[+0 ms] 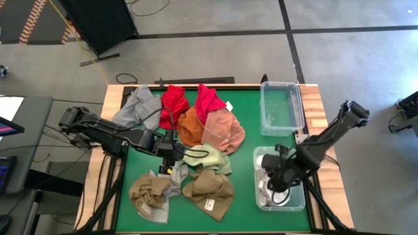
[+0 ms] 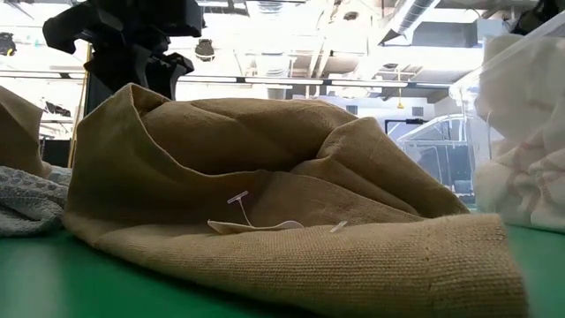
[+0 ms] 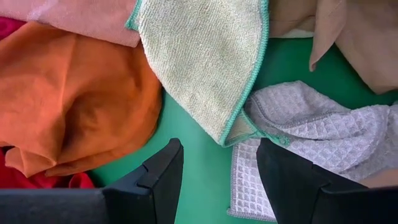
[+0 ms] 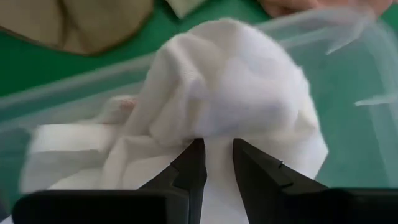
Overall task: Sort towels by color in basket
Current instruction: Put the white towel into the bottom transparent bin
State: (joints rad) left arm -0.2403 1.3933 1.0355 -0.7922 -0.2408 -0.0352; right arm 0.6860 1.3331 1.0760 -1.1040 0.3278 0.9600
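Note:
Coloured towels lie on the green table: grey (image 1: 137, 108), two red (image 1: 174, 103), orange (image 1: 190, 127), pink (image 1: 225, 132), pale green (image 1: 208, 158), two tan (image 1: 210, 191) and a grey-white checked one (image 3: 311, 127). My left gripper (image 1: 171, 156) hovers open over the pile's middle; its fingers (image 3: 163, 177) stand on either side of the pale green towel's corner (image 3: 239, 127) without touching it. My right gripper (image 1: 275, 177) is over the near clear bin (image 1: 297, 202), shut on a white towel (image 4: 230, 87). My right gripper pinches a bunched-up part of the white towel (image 4: 214, 134) between its two fingers, with cloth showing in the narrow gap. The fingers come from above, pointing steeply down. The towel's bulk spreads out below them inside the near bin; how many layers are caught cannot be told.
A second clear bin (image 1: 282, 108) stands at the far right of the table. The near bin holds more white cloth (image 1: 264, 189). A tan towel (image 2: 282, 221) fills the low view. Bare green surface lies between the pile and the bins.

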